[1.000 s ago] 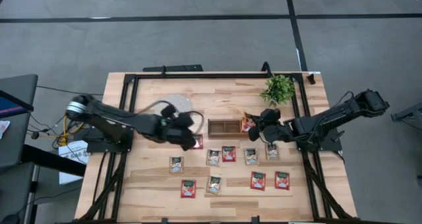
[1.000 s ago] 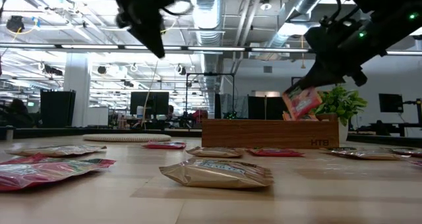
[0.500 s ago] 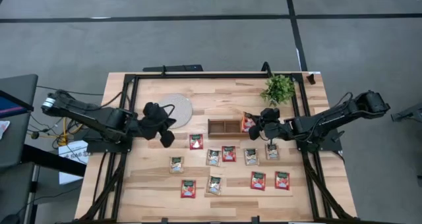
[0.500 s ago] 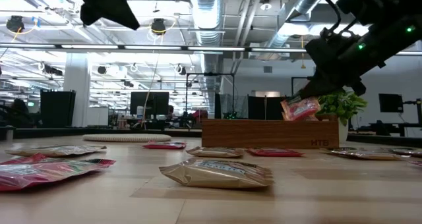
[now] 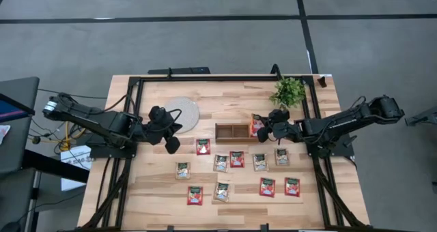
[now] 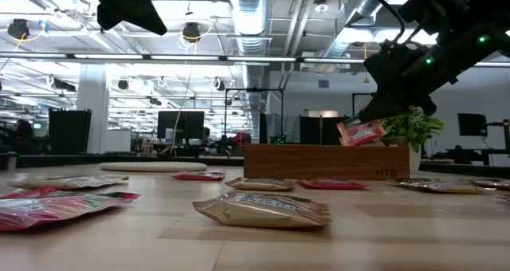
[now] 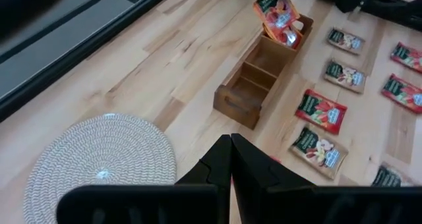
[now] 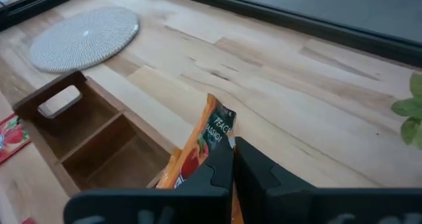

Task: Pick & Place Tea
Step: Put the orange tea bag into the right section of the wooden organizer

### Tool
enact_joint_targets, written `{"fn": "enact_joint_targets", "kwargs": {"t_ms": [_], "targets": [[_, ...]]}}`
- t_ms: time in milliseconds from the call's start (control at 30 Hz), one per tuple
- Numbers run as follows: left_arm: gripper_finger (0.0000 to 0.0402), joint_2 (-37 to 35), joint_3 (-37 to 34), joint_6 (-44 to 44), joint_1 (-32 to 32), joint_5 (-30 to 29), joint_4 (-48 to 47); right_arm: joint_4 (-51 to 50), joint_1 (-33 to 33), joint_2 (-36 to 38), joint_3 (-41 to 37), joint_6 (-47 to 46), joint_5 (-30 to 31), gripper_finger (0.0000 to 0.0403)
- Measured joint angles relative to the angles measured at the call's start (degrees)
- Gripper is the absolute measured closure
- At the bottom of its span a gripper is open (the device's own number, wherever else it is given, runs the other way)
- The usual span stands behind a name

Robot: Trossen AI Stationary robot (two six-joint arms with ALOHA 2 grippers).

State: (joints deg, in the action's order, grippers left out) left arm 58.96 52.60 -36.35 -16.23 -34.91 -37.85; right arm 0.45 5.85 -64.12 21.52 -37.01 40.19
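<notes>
My right gripper is shut on a red-orange tea sachet over the right compartment of the brown wooden tray. In the low view the sachet hangs just above the tray's rim. Other red-orange sachets stand in that compartment. Several red-orange and grey-green sachets lie flat on the table nearer the front. My left gripper is shut and empty, raised above the table between the round disc and a red sachet. My right gripper pinches the sachet between its two fingers by one edge; the dark top band sticks out past the fingertips. The fingers slant down from the table's right side. The sachet hangs tilted below them, its lower end at the tray's rim.
A small green plant stands at the far right, close behind my right gripper. The woven grey-white disc lies far left of the tray. A black frame runs round the table's edges. The tray's left and middle compartments show bare wood.
My left gripper has drawn back from over the red sachet toward the table's left edge and gone up, then kept still. My right gripper has gone down and a little toward the far edge; its sachet has sunk toward the tray's right compartment and tipped flatter.
</notes>
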Motion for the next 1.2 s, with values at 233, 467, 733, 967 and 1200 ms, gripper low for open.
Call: {"fn": "enact_joint_targets", "kwargs": {"t_ms": [233, 467, 733, 967, 1200], "targets": [[0.0402, 0.00, 0.00, 0.95, 0.00, 0.65, 0.10, -0.05, 0.00, 0.00, 0.00, 0.59, -1.71, 0.0394], [0.0402, 0.00, 0.00, 0.97, 0.02, 0.65, 0.09, -0.07, -1.18, 0.00, 0.00, 1.18, -1.73, 0.0344], [0.0401, 0.02, 0.00, 0.99, 0.00, 0.67, 0.09, -0.16, -2.23, 0.00, 0.00, 1.68, -2.80, 0.0315], [0.0402, 0.02, 0.00, 0.99, 0.00, 1.80, 0.09, -0.18, -2.14, 0.01, 0.00, 1.68, -2.98, 0.0314], [0.0402, 0.02, 0.00, 0.99, 0.02, 2.20, 0.33, 0.19, -2.12, 1.24, 2.07, 5.06, -9.22, 0.0318]]}}
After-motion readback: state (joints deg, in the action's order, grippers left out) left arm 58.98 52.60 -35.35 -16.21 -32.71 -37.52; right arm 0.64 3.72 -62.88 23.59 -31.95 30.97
